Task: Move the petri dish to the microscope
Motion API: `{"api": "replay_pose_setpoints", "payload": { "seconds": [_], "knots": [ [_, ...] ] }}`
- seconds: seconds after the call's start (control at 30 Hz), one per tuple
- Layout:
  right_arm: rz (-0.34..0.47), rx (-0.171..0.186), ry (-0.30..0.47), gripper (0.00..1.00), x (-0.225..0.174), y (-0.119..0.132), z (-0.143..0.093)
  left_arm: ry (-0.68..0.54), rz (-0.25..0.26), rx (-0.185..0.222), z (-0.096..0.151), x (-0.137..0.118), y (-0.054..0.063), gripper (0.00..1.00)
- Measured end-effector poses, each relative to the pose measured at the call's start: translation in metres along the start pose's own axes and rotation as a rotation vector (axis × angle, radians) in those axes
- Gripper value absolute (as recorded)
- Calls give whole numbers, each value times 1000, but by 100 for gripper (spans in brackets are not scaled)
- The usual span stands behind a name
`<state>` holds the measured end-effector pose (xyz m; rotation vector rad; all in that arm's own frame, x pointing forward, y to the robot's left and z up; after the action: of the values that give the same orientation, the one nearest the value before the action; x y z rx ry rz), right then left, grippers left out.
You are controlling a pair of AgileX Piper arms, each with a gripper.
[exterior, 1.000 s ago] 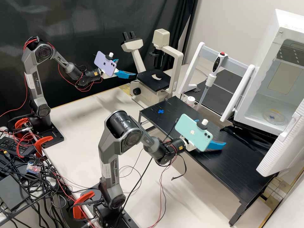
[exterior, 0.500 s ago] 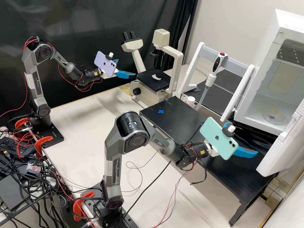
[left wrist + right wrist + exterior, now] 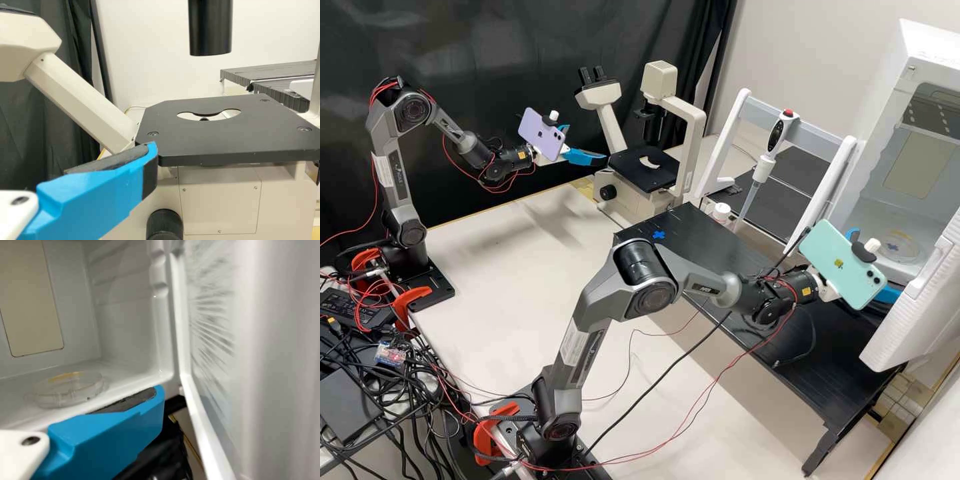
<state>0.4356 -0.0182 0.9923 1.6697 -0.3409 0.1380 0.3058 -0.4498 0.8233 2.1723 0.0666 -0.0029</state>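
Observation:
The clear petri dish (image 3: 905,244) lies flat on the floor of the white cabinet; in the right wrist view the dish (image 3: 70,391) stands beyond one blue finger. My right gripper (image 3: 879,263) is open at the cabinet's mouth, apart from the dish; its near finger shows in the right wrist view, gripper (image 3: 112,435). At the upper left, my left gripper (image 3: 588,143) is open, just short of the microscope stage (image 3: 643,171). The left wrist view has one finger of this gripper (image 3: 97,192) before the flat black stage (image 3: 220,137) with its round opening.
The cabinet's open door (image 3: 923,300) stands close by the right gripper. A pipette (image 3: 763,163) hangs on a white stand left of the cabinet, near a small white-capped container (image 3: 721,212). The black raised shelf (image 3: 693,267) bears a blue cross mark.
The right arm has swung rightward and outward over the black shelf, bringing its open gripper up to the cabinet. The left arm and the petri dish have kept still.

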Motion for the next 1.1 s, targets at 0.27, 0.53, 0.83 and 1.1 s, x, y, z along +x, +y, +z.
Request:
{"api": "replay_pose_setpoints", "payload": {
  "seconds": [0.27,0.53,0.83,1.1],
  "knots": [
    [-35,-29,9,100,42,-9,-8,0,0,0,0,0,0,100],
    [-94,-93,17,100,77,-25,-4,0,0,0,0,0,0,100],
    [-163,-131,15,100,100,-44,12,0,0,0,0,0,0,100],
    [-169,-148,29,100,104,-45,13,0,0,0,0,0,0,100]
  ]
}}
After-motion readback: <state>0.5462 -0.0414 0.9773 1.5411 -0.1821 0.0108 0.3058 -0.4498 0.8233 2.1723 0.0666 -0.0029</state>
